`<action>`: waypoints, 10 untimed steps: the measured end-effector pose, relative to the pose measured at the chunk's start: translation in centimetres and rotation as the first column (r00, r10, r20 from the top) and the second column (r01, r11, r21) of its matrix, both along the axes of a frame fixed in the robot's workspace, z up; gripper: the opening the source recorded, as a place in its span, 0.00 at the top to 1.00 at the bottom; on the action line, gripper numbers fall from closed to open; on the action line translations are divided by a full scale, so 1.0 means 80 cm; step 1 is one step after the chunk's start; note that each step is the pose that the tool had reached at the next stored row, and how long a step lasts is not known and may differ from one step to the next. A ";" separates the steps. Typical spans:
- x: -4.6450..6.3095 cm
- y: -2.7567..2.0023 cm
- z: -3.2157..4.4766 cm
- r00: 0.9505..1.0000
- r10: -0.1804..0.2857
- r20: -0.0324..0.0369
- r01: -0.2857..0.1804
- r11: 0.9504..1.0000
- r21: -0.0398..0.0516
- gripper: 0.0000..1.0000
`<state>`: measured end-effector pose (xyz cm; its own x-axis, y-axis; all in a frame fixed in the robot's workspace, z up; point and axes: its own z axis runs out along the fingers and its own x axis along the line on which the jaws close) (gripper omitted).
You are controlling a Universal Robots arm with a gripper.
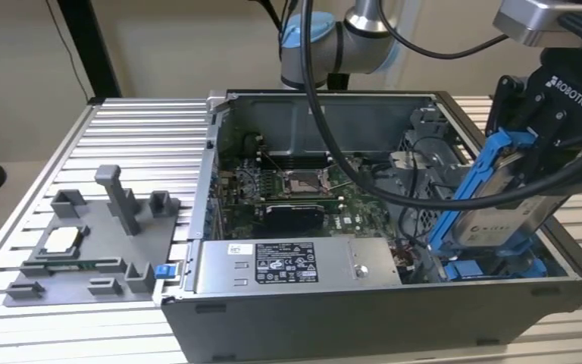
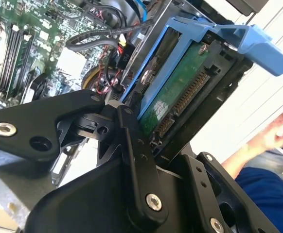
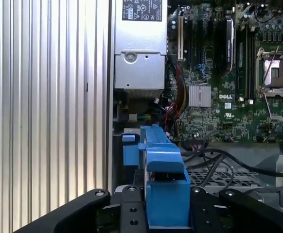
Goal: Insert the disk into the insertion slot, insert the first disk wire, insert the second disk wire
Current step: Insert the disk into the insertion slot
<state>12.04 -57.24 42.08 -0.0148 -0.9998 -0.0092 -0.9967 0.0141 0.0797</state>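
Observation:
My gripper (image 1: 542, 155) is shut on the disk (image 1: 499, 220), a silver drive in a bright blue frame. The disk hangs tilted over the exterior view's right end of the open computer case. Its lower end reaches into the insertion slot (image 1: 493, 269), where blue rails show at the case's near right corner. The second wrist view shows the disk's green circuit board (image 2: 180, 97) and blue frame (image 2: 219, 34) between my black fingers (image 2: 132, 145). Its blue frame (image 3: 163, 179) stands above the bay in the first wrist view. Black cables (image 3: 214, 162) lie loose beside the bay; which are the disk wires I cannot tell.
The case stands on a ribbed aluminium table (image 1: 139, 136). Inside it are the grey power-supply box (image 1: 291, 265) and the motherboard (image 1: 291, 197). A grey fixture (image 1: 89, 243) holding small parts sits at the exterior view's left. A person's hand (image 2: 273, 138) and blue sleeve (image 2: 263, 189) are close by.

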 end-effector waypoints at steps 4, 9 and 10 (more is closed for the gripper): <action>0.000 0.0000 -0.0017 1.000 0.001 -0.007 -0.001 1.000 0.000 1.00; 0.000 0.0000 -0.0024 1.000 0.001 -0.014 -0.001 1.000 0.000 1.00; 0.000 0.0000 -0.0025 1.000 0.001 -0.015 -0.001 1.000 0.000 1.00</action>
<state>12.07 -57.24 41.88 -0.0140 -0.9999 -0.0091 -0.9954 0.0131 0.0945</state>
